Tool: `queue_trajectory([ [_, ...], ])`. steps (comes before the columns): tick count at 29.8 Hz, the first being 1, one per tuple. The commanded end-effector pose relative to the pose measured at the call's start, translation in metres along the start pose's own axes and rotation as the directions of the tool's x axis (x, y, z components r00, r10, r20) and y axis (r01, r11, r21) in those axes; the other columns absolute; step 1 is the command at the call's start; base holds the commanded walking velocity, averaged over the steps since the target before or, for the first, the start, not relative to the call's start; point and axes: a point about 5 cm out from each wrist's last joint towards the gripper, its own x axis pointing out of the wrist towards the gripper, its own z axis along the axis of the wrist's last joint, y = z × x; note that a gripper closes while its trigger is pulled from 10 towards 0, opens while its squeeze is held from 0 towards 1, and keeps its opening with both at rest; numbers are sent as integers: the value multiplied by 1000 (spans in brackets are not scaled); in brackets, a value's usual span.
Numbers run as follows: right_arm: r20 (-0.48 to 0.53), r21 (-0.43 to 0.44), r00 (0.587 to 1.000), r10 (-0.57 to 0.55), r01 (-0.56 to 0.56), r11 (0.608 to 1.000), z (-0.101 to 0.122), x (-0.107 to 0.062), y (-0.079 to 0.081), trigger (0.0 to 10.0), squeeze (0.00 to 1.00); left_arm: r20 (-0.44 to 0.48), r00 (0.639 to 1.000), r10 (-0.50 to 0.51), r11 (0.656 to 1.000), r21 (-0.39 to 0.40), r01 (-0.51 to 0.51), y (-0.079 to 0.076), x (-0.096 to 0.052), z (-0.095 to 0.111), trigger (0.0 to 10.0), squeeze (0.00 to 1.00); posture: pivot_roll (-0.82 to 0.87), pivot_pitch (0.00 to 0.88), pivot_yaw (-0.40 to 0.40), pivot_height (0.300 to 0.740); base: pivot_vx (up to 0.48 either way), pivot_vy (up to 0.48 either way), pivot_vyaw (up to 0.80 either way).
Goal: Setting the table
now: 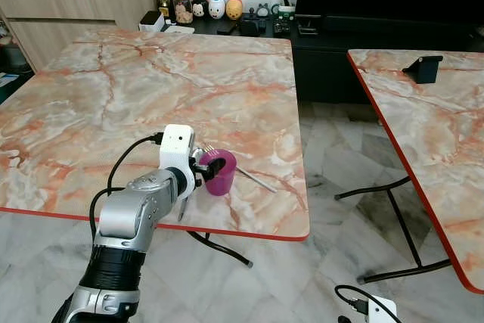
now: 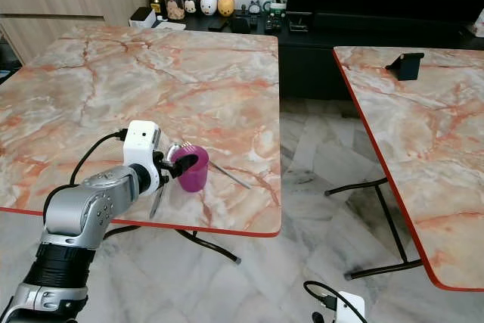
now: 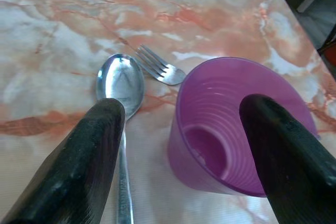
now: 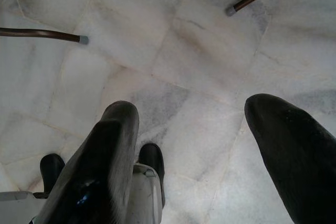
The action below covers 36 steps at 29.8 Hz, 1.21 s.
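Note:
A purple plastic cup stands upright near the front edge of the marble table. My left gripper is at its left side and open. In the left wrist view one finger is over the cup's mouth and the other finger is outside it, above a spoon. A fork lies just behind the cup, its handle pointing out to the right. My right gripper hangs open over the floor.
A second marble table stands to the right with a black stand on it. A strip of tiled floor separates the two tables. A dark TV console with figurines lines the back wall.

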Motion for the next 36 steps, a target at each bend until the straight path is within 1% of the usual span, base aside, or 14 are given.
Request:
queue_trajectory([
  [1, 3, 0, 1000, -4, 4, 1000, 1, 0, -1, 10000, 0, -1, 1000, 12, 1000, 18, -12, -2, 0, 3, 10000, 0, 132, 0, -34, 740, 0, 0, 0],
  [13, 2, 1, 1000, -3, 3, 1000, 0, 0, -1, 10000, 0, 0, 1000, 20, 1000, 4, -20, -6, 2, 3, 10000, 0, 130, 0, -33, 740, 0, 0, 0],
  [14, 2, 1, 1000, -2, 2, 1000, 0, 0, -1, 10000, 0, 3, 1000, 15, 1000, 4, -15, -7, 2, 3, 745, 0, 131, 0, -33, 740, 0, 0, 0],
  [15, 1, 1, 1000, -2, 2, 1000, 0, 0, -1, 10000, 0, 4, 1000, 12, 1000, 4, -12, -7, 2, 4, 0, 0, 131, 0, -33, 740, 0, 0, 0],
  [22, 0, 2, 1000, 1, -1, 1000, 0, 0, -1, 10000, 0, 5, 1000, 13, 1000, 12, -13, -9, 4, 4, 0, 0, 129, 0, -33, 740, 0, 0, 0],
  [28, 0, 3, 1000, 3, -3, 1000, 0, 0, -1, 10000, 0, 12, 1000, 1, 1000, 19, -1, -14, 6, 6, 0, 0, 129, 0, -33, 740, 0, 0, 0],
  [36, 0, 2, 1000, 4, -4, 1000, 0, 0, 0, 10000, 0, 0, 1000, -6, 1000, 24, 6, -14, 5, 5, 0, 0, 128, 0, -31, 740, 0, 0, 0],
])
